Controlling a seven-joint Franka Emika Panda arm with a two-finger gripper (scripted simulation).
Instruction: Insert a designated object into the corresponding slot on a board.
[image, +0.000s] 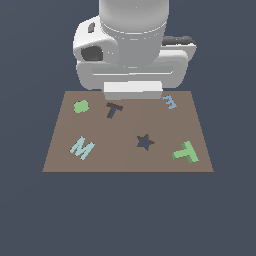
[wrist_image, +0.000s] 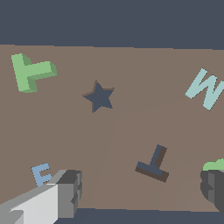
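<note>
No printed text or labels legible; only letter-shaped pieces on flat brown rectangular board (image: 128, 155): green raised T block (image: 186, 152), pale teal M (image: 81, 148), small blue E (image: 170, 102).

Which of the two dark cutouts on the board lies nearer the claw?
The T-shaped cutout. It lies just below the claw's body in the exterior view, while the star-shaped cutout sits farther toward the board's near edge.

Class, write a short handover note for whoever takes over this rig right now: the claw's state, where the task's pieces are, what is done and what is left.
Claw: open, holding nothing, above the board's far edge.
Green T: lying on the board at the exterior view's near right, untouched.
T slot: empty, near the far edge, below the claw.
Done: nothing yet.
Left: move to the green T, grasp it, carry it to the T slot, align it and insert it.
</note>
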